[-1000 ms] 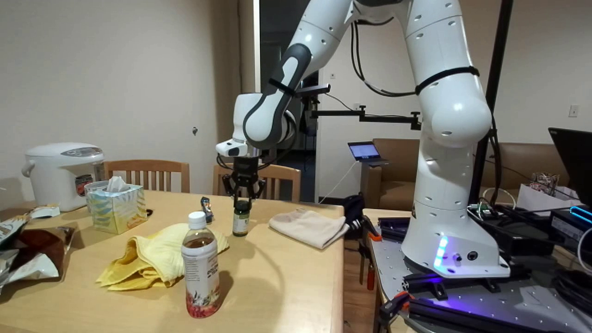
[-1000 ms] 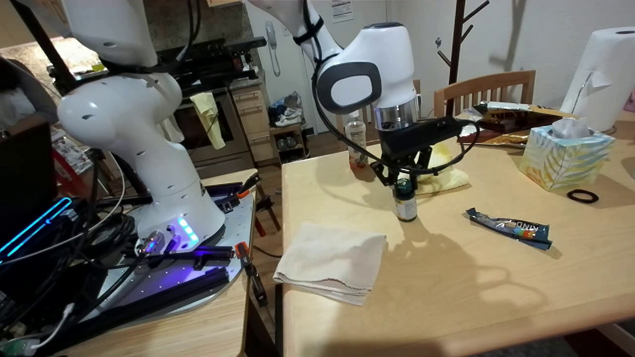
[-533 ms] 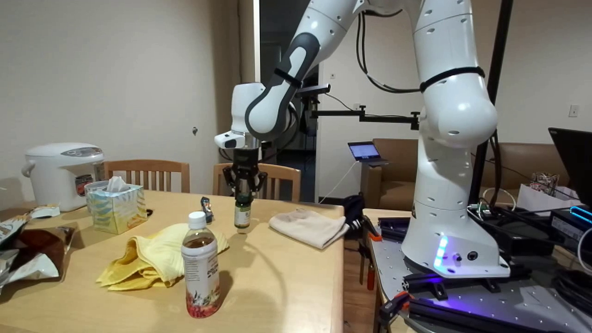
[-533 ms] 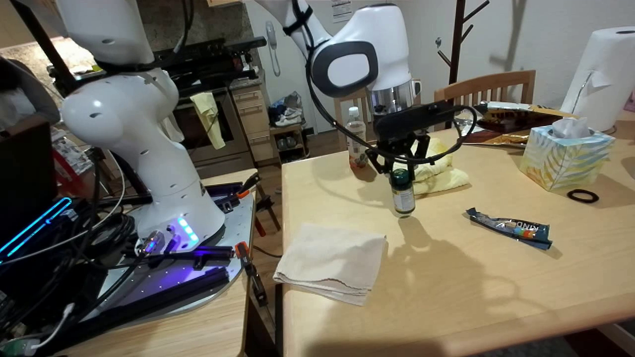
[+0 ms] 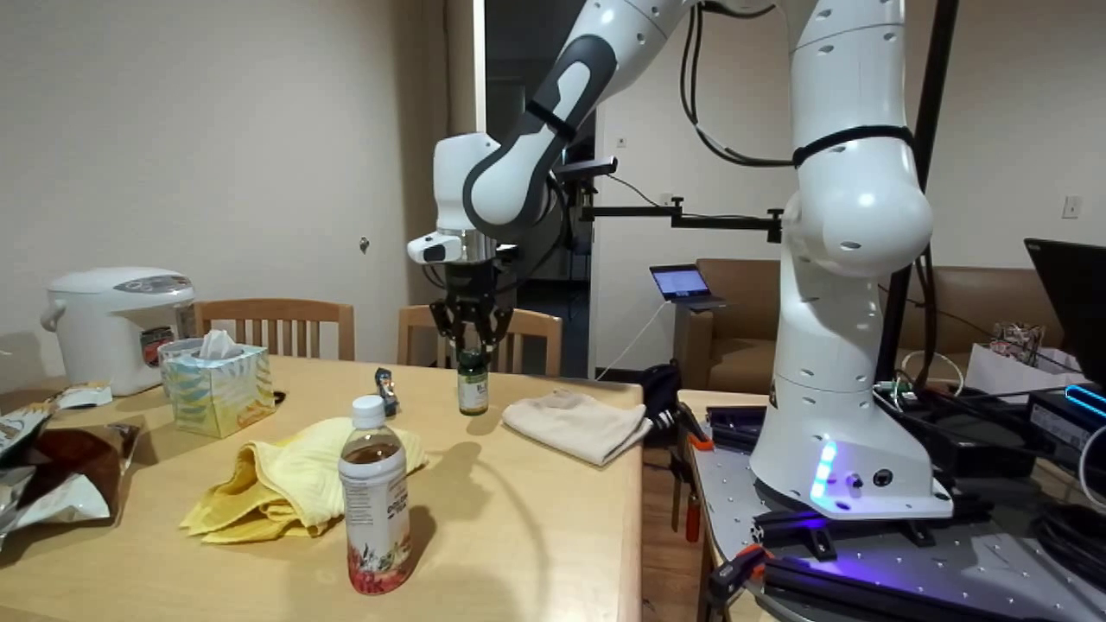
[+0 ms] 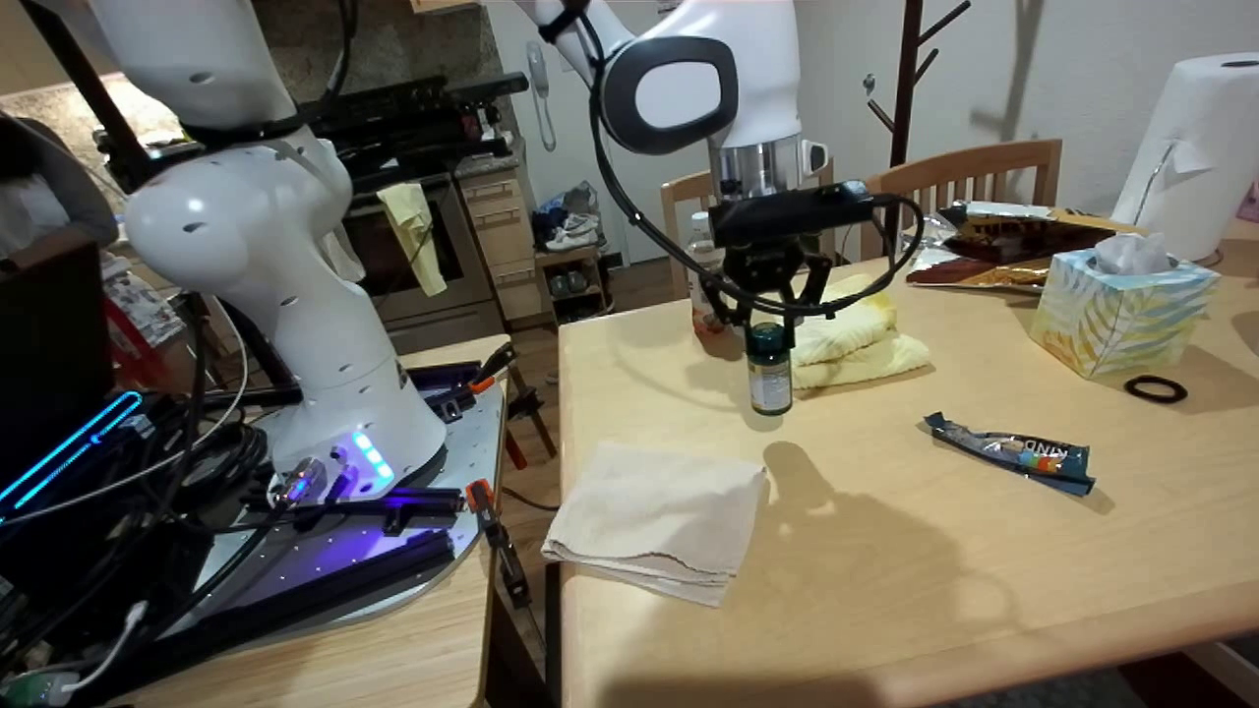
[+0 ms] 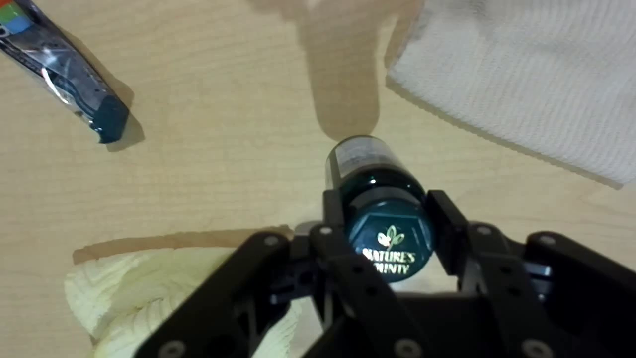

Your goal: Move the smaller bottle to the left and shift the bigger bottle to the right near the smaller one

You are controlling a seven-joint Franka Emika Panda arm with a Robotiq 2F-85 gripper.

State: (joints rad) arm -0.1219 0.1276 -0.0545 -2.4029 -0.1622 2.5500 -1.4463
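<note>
The hand is clamped on the smaller bottle, which hangs above the bench. In an exterior view, the bigger bottle stands nearer, more left.

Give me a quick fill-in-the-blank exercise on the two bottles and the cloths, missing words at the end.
1. The smaller bottle, gripped in the jaws, is ____ (on/above) the table.
2. The bigger bottle wears a ____ cap.
3. The cloth nearest the bigger bottle is ____.
Missing words: above; white; yellow.
</note>
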